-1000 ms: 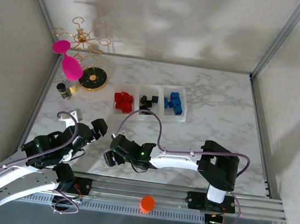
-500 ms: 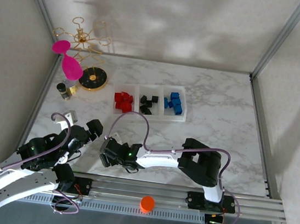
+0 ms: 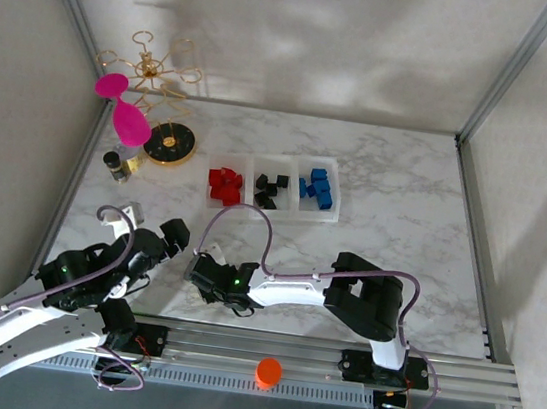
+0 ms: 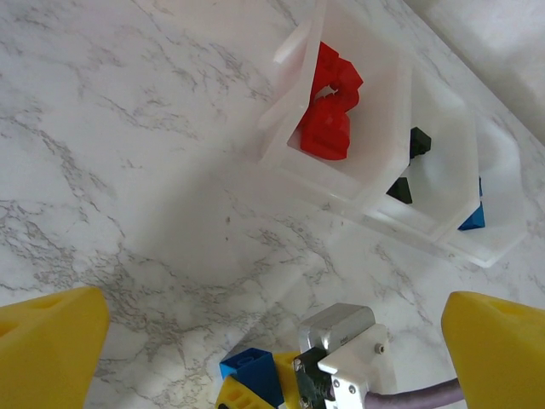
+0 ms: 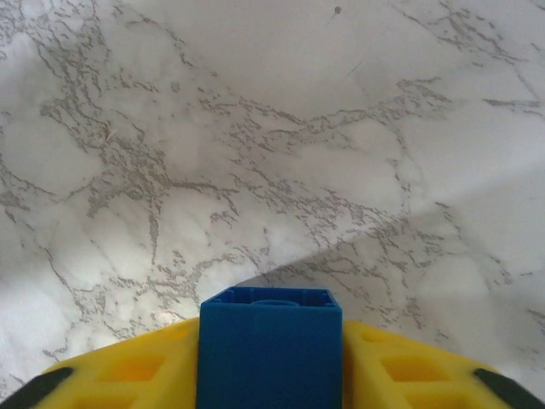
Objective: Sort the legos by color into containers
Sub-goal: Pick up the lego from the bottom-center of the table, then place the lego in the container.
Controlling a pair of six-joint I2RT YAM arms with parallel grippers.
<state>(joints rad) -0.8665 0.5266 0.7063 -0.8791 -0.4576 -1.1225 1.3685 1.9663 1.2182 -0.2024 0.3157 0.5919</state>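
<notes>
The right claw (image 3: 201,278), close to the counter's (image 3: 405,202) near edge and left of centre, is pinched shut on a blue brick (image 5: 269,341) that looks squarish and sits upright between its pads. The bins (image 3: 270,214) lie toward the far edge, and the blue bin (image 3: 334,197), at the right end of the row, is ahead and to the right. The left claw (image 3: 149,232) gapes empty alongside. A second earlier the right claw stood much wider.
</notes>
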